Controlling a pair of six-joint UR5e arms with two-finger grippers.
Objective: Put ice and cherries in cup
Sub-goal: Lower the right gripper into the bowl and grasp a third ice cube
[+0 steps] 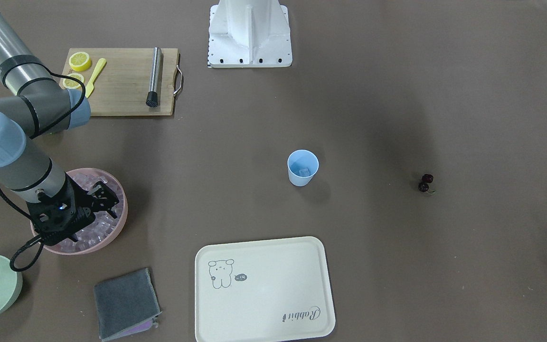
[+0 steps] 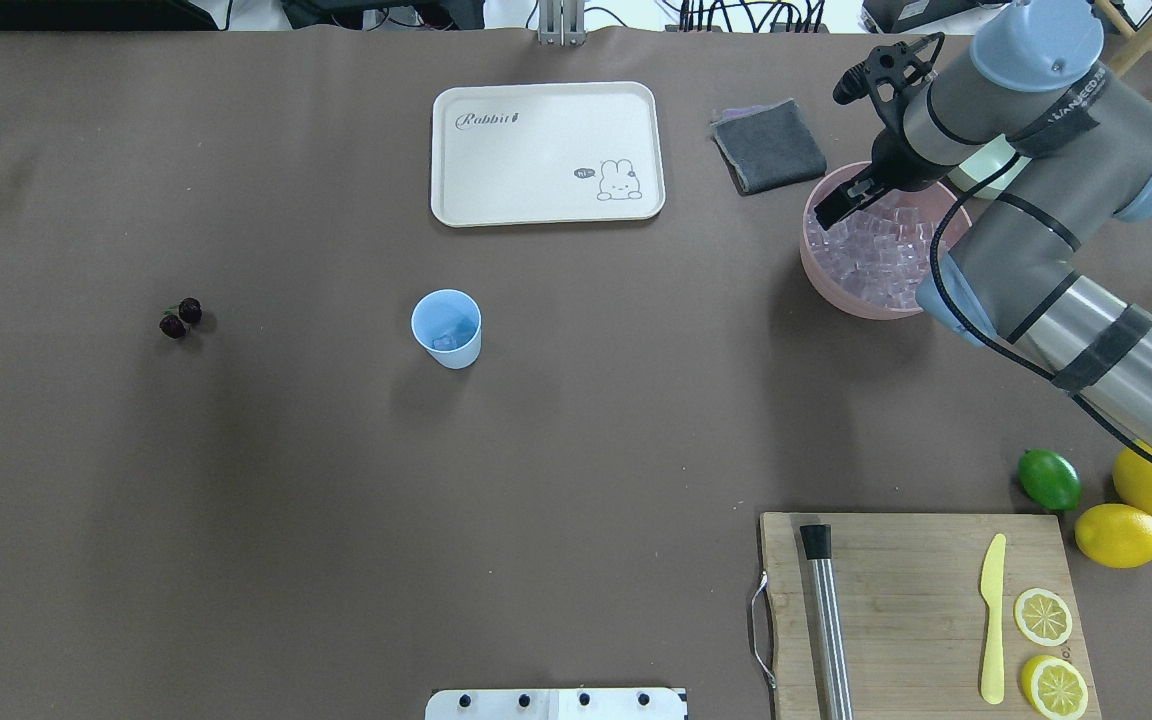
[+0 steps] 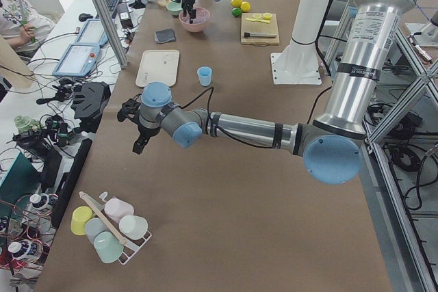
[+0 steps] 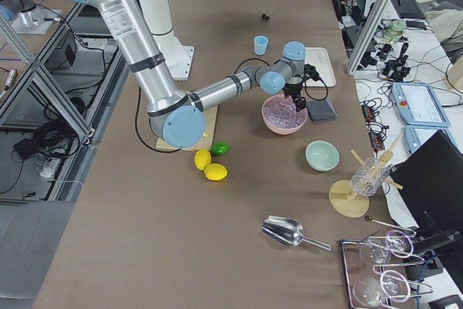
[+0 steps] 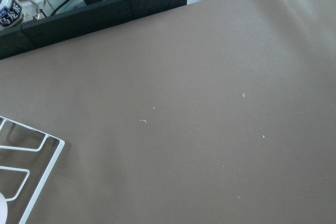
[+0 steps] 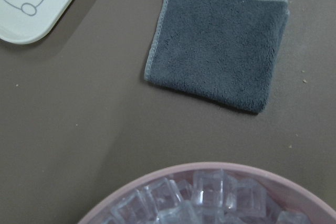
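A long table (image 4: 108,251) under a matte brown cover fills the middle of the room. Silver aluminium frame posts (image 3: 102,11) stand along its edges. On 1 long side runs a white bench (image 4: 427,56) crowded with cables and 2 tablets (image 3: 75,59). On the opposite side, grey floor (image 4: 29,265) shows between more framing. The light is even and soft from above, casting only faint shadows on the cover.
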